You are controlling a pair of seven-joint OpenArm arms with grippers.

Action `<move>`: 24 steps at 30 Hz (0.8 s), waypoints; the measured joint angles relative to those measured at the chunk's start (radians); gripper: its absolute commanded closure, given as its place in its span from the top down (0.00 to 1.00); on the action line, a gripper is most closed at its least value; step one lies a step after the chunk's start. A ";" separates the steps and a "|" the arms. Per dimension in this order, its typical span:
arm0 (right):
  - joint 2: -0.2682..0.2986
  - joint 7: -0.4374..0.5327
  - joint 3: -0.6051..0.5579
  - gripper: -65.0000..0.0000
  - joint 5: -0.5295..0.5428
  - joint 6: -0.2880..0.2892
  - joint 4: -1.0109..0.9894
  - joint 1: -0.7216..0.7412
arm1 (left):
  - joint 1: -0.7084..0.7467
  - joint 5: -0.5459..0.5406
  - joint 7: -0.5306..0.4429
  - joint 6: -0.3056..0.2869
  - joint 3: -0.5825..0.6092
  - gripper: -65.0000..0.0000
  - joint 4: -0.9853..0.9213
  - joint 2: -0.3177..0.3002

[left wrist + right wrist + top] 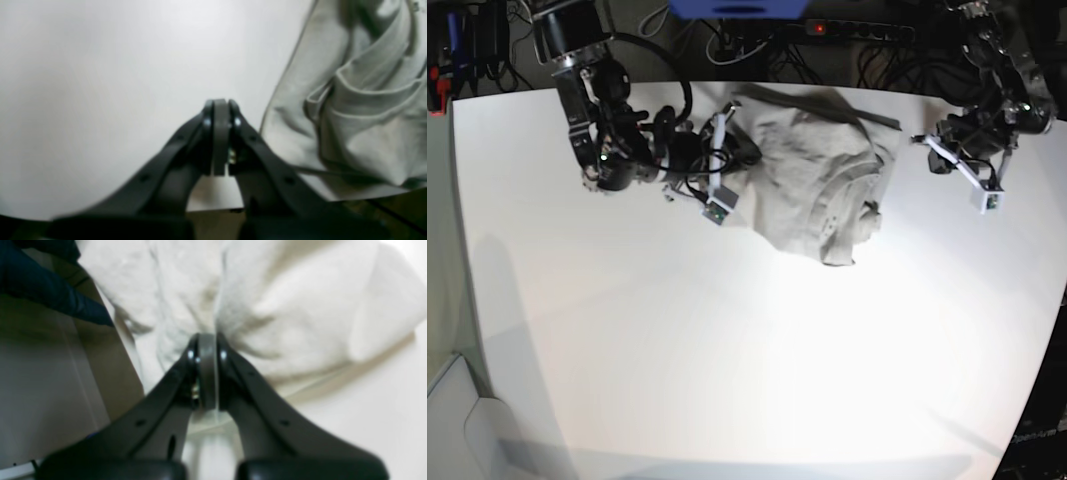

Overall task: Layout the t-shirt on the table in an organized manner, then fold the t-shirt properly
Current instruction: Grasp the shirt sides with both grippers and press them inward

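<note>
**Inspector:** Count the items.

**Me:** One t-shirt [812, 180], bunched in a wrinkled heap at the far middle of the surface [727, 360]. Two arms, both mine, one gripper each.

**Inspector:** Pose of each arm?

**Me:** My right arm lies low across the far part of the surface, reaching toward the shirt's edge. My right gripper [206, 340] has its jaws pressed together, tip against the cloth; the blur stops me telling whether fabric is pinched between them. My left arm hangs beyond the shirt's other side. My left gripper [220, 103] is also closed, with nothing in it, over bare surface, the shirt just beside it.

**Inspector:** What differs between views?

**Me:** Only the base view shows the whole heap and both arms. The left wrist view alone shows the hem folds close up. The right wrist view alone shows a dark blue object [43, 283] past the surface's edge.
</note>
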 measured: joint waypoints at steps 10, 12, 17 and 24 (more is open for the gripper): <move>0.048 -0.037 -0.004 0.18 -0.014 0.000 0.164 -0.019 | -0.001 -0.089 0.012 0.000 -0.028 0.21 0.058 0.003; 0.048 -0.080 0.001 0.27 -0.014 0.000 0.239 -0.034 | -0.009 -0.091 0.013 0.000 -0.027 0.40 0.068 0.005; 0.093 -0.092 0.004 0.39 -0.002 0.000 0.348 -0.084 | -0.054 -0.111 0.008 0.000 -0.026 0.78 0.095 0.009; 0.111 -0.090 0.007 0.39 -0.002 0.000 0.362 -0.111 | -0.163 -0.150 0.008 -0.030 0.039 0.90 -0.027 -0.002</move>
